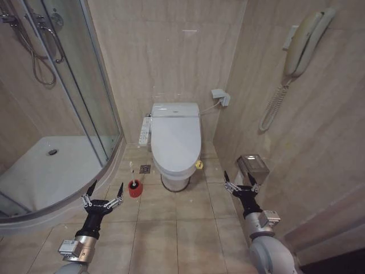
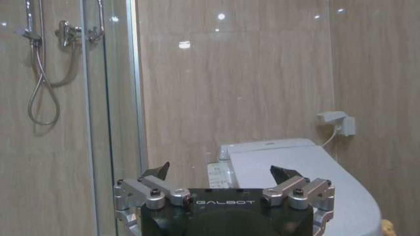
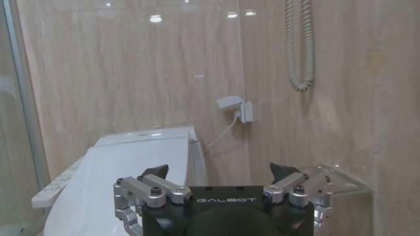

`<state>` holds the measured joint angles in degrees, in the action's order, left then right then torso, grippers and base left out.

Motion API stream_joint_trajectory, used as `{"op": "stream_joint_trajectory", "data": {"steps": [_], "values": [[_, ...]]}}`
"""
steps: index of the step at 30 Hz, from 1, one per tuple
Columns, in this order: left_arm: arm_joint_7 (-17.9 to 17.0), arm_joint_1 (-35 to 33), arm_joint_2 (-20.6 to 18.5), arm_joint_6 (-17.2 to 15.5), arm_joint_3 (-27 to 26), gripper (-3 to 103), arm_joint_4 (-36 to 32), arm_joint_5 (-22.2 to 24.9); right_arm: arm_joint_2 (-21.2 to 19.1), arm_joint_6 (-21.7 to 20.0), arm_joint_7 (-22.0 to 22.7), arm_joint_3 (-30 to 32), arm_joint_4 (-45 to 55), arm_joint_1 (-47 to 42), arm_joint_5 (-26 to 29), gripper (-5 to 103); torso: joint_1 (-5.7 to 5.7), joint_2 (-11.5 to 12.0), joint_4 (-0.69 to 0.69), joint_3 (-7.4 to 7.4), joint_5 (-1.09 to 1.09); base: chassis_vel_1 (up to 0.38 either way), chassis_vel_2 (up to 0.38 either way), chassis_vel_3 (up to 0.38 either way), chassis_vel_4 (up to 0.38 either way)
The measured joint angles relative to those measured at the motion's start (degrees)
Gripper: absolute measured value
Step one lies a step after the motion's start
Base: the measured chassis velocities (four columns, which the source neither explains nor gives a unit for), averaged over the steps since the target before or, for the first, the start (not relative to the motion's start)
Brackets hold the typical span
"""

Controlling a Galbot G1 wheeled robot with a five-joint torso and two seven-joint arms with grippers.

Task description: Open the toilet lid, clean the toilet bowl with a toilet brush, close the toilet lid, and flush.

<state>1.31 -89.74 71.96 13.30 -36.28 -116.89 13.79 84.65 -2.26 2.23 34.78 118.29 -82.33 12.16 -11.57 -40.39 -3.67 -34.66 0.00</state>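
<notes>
Against the beige tiled back wall, we see the white elongated ceramic toilet bowl (image 1: 174, 171) with its large glossy white oval plastic toilet lid (image 1: 176, 140) lying shut over it. A small yellow ribbon (image 1: 199, 165) sits at the lid's front edge on our right side, and a white side button panel (image 1: 145, 130) runs along the toilet's left flank. On the floor just left of the bowl stands the small toilet brush (image 1: 133, 179) with a thin pale handle, upright in its round red cup-like holder (image 1: 135, 189).

Our left gripper (image 1: 104, 191) hovers low over the tiled floor, near the red holder but apart from it, fingers spread wide with nothing between them. Our right gripper (image 1: 240, 179) hovers to the right of the bowl, near a clear plastic wall-mounted toilet paper holder (image 1: 254, 165), its fingers likewise spread and empty.

To the left, a curved glass shower enclosure (image 1: 94, 85) stands over a white shower tray (image 1: 51, 171). On the right wall hangs a cream corded wall telephone (image 1: 305, 43).
</notes>
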Motion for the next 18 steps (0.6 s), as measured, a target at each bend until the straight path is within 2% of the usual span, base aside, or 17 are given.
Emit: {"op": "stream_joint_trajectory", "data": {"steps": [3, 18], "values": [[0.0, 0.0, 0.0, 0.0, 0.0, 100, 0.0, 0.0, 0.0, 0.0, 0.0, 0.0, 0.0, 0.0, 0.0, 100, 0.0, 0.0, 0.0, -0.01, 0.01, 0.106, -0.062, -0.092, 0.079], [0.0, 0.03, 0.0, 0.0, 0.0, 100, 0.0, 0.0, 0.0, 0.0, 0.0, 0.0, 0.0, 0.02, 0.0, 100, -0.05, 0.03, 0.01, -0.03, 0.01, -0.008, 0.01, 0.013, -0.008]]}}
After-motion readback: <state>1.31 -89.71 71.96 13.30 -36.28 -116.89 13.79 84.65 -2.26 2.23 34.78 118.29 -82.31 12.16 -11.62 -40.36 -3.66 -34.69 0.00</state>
